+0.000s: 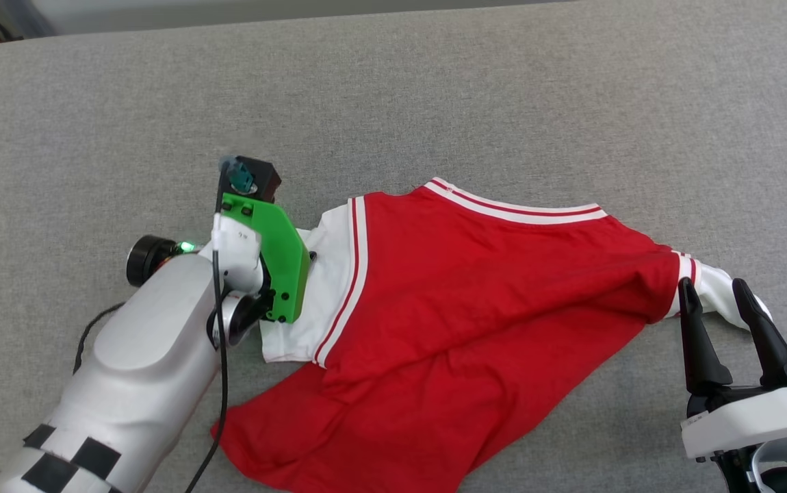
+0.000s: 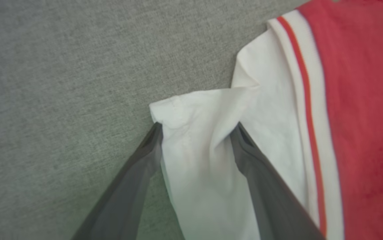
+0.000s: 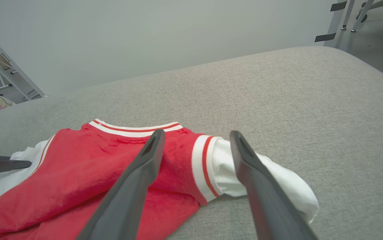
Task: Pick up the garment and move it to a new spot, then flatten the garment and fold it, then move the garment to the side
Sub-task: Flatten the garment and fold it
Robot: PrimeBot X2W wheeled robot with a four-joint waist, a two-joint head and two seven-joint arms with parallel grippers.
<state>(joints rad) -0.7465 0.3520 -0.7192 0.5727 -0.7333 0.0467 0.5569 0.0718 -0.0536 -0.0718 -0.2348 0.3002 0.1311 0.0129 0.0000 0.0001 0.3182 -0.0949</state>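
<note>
Where the red jersey T-shirt (image 1: 475,301) lies rumpled on the grey upholstered surface (image 1: 503,89), its striped collar points away from me and 1 white sleeve sticks out at each end. My left gripper (image 2: 198,128) stands spread wide, its 2 fingers either side of a raised fold of the left-hand sleeve (image 2: 204,166), not closed on it. My right gripper (image 1: 714,287) is likewise fully apart and holds nothing, its fingertips at the other sleeve (image 1: 718,305); I cannot tell whether they touch it. A green bracket (image 1: 277,253) sits on my left wrist.
</note>
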